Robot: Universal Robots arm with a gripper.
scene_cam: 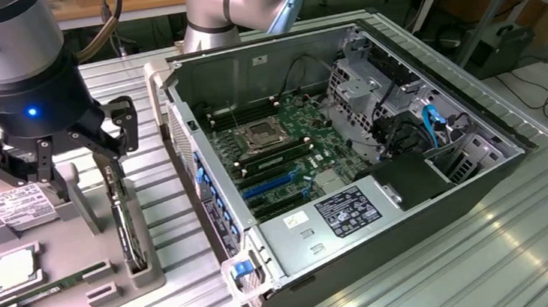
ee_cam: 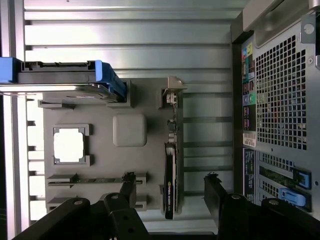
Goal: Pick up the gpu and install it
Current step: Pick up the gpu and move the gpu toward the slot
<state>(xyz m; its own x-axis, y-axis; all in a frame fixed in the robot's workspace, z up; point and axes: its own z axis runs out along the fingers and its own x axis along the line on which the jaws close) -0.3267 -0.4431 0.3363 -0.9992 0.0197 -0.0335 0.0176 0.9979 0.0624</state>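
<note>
Hangs with the claw (scene_cam: 71, 154) spread wide, gripping nothing; lines up over the gpu (ee_cam: 170, 185), a jaw either side; finds it on edge in the grey parts tray (scene_cam: 67, 256), at five o'clock of the claw in the exterior view; leaves the open computer case (scene_cam: 386, 263) at three o'clock, blue expansion slots (scene_cam: 272, 187) bare; reads as barely begun: grasp, lift, install all outstanding.
</note>
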